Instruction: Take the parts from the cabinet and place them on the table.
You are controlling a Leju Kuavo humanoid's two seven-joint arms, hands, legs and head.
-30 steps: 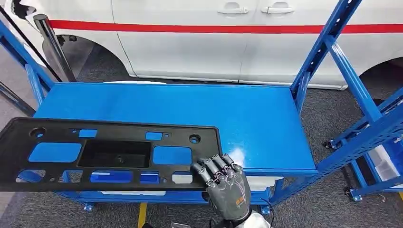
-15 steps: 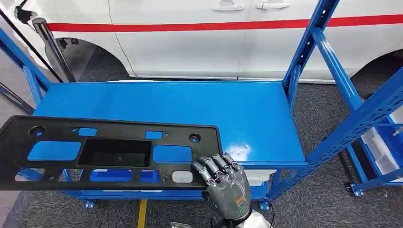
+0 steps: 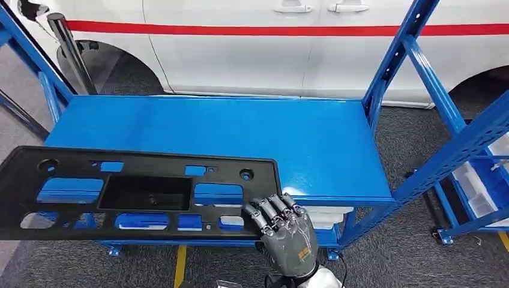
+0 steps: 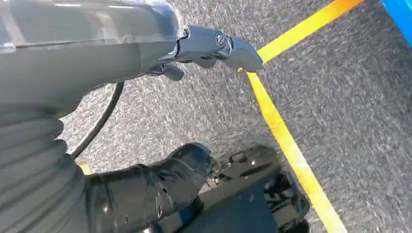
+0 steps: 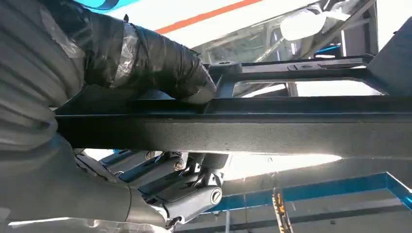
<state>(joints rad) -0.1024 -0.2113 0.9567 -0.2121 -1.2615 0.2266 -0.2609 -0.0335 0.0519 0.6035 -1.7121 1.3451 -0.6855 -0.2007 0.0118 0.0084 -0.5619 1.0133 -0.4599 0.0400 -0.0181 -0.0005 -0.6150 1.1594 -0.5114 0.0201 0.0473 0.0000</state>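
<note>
A long black plastic panel (image 3: 150, 192) with several cut-outs hangs level over the front edge of the blue cabinet shelf (image 3: 240, 132). My right hand (image 3: 285, 237) grips its right lower corner from below. In the right wrist view the taped thumb (image 5: 160, 63) presses on the underside of the panel (image 5: 267, 128) and the fingers (image 5: 184, 189) curl over it. The panel's left end runs out of the head view. My left hand (image 4: 97, 73) hangs over the floor, holding nothing between thumb and fingers.
A white van (image 3: 270, 54) with a red stripe stands behind the shelf. Blue rack uprights (image 3: 396, 54) rise at the shelf's right end, with white bins (image 3: 480, 192) beyond them. A yellow line (image 4: 286, 141) crosses the grey carpet floor.
The whole picture has shifted a little, so the camera moved. The panel now reaches further out past the shelf's front edge. My right hand's grip is unchanged.
</note>
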